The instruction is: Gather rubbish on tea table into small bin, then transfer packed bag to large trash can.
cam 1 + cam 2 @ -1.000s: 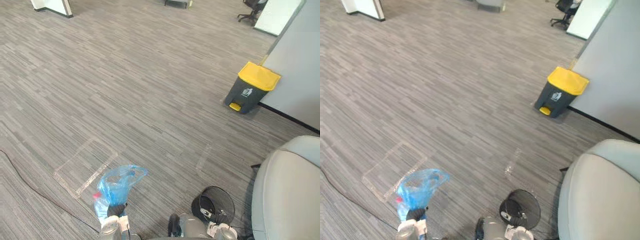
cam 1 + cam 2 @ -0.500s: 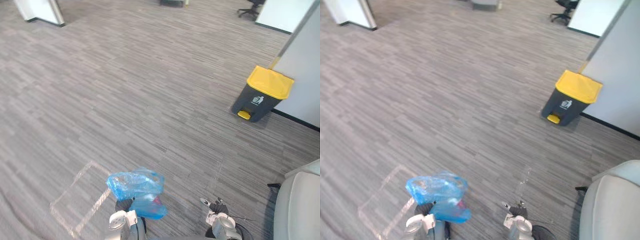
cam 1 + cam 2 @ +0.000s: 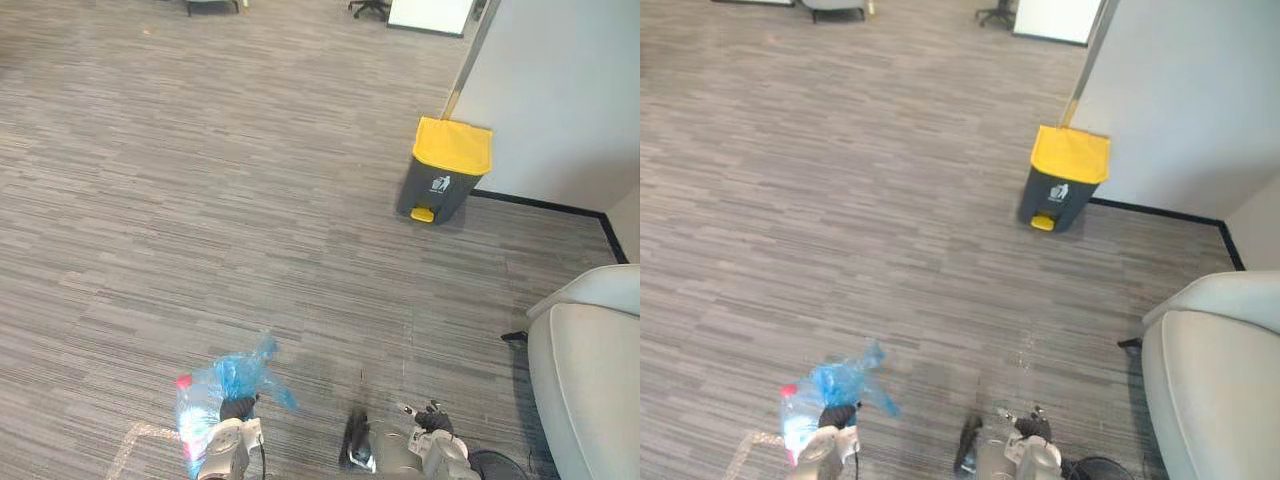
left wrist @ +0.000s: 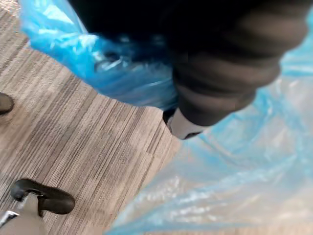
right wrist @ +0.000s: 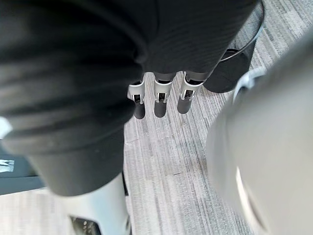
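A blue plastic bag (image 3: 213,388) with something red inside hangs above the carpet at the lower left, its neck bunched at my left hand (image 3: 237,408), which is shut on it. In the left wrist view the blue bag (image 4: 234,166) wraps round the hand's dark cover. My right hand (image 3: 432,420) hangs at the lower middle, holding nothing, its fingers (image 5: 157,100) straight and relaxed. The large trash can (image 3: 447,168), dark grey with a yellow lid, stands shut by the wall at the far right.
A light grey sofa (image 3: 590,370) fills the lower right. The small black mesh bin (image 5: 242,58) stands on the carpet beside it, close to my right hand. Pale tape marks (image 3: 130,445) lie on the floor at the lower left. Open carpet stretches toward the large can.
The whole view has swung round, so the yellow-lidded can now sits nearer the middle. The red thing in the bag has swung from right of my left hand to hang at its left.
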